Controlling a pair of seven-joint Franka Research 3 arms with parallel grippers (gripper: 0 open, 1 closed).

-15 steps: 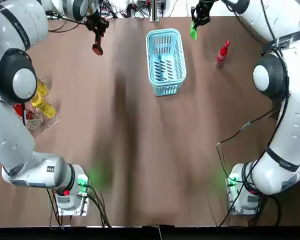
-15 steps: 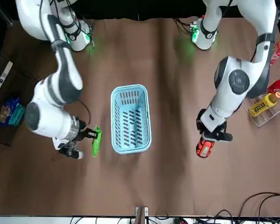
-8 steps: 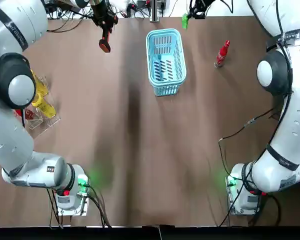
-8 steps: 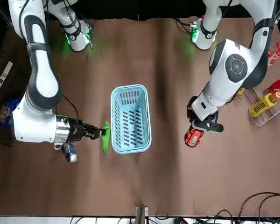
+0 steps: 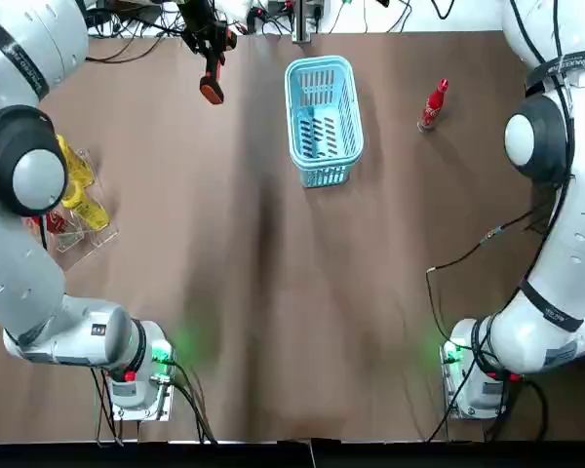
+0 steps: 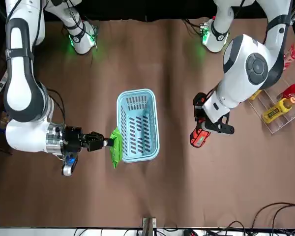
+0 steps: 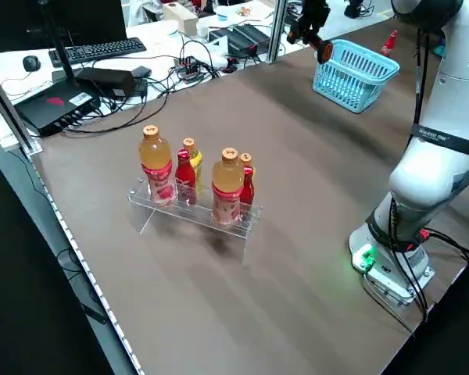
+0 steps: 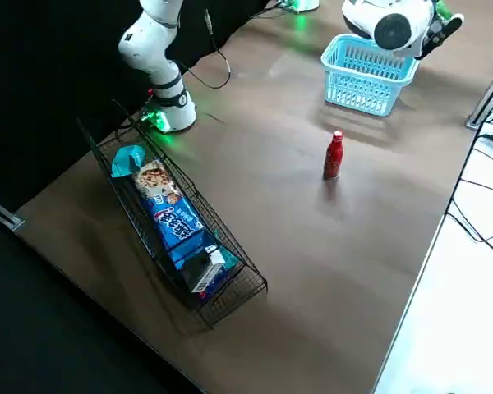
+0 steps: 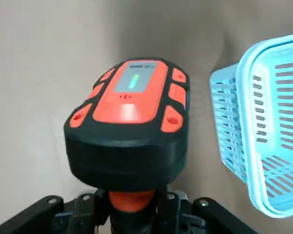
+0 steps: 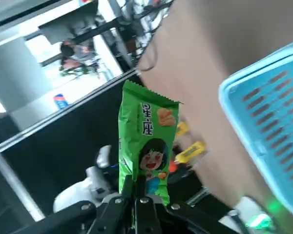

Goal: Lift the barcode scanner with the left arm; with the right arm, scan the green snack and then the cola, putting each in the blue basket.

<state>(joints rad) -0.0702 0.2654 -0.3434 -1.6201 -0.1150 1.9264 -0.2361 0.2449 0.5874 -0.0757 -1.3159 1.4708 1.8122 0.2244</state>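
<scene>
Brown worktop (image 5: 273, 292) carries all items. Its far edge borders desks with cables and a keyboard (image 7: 109, 51), and its middle, from the arm bases to the blue basket (image 6: 136, 91), lies bare.

At the robot's right edge sits a long wire rack (image 8: 189, 238) of packaged snacks. At its left edge a clear bottle stand (image 7: 195, 207) holds upright drink bottles. Both are well apart from the blue basket, which rests near the far edge, roughly on the centreline.

The left jaws are clamped on the handle of the barcode scanner (image 6: 199, 138) and hold it off the worktop on the robot's left of the basket, orange head toward the basket. Compared with half a second ago, the scanner has shifted slightly nearer the basket; a gap of bare worktop remains between them.

The cola (image 5: 433, 103) stands upright on the robot's right of the basket, apart from it, in the same place as before.

The right jaws are closed on one end of the green snack (image 6: 115, 146). Half a second ago the snack hung just beside the basket's far right corner; it now overlaps that corner's rim in the front view. Contact with the rim cannot be determined. The snack has left the top view, past the far edge.
</scene>
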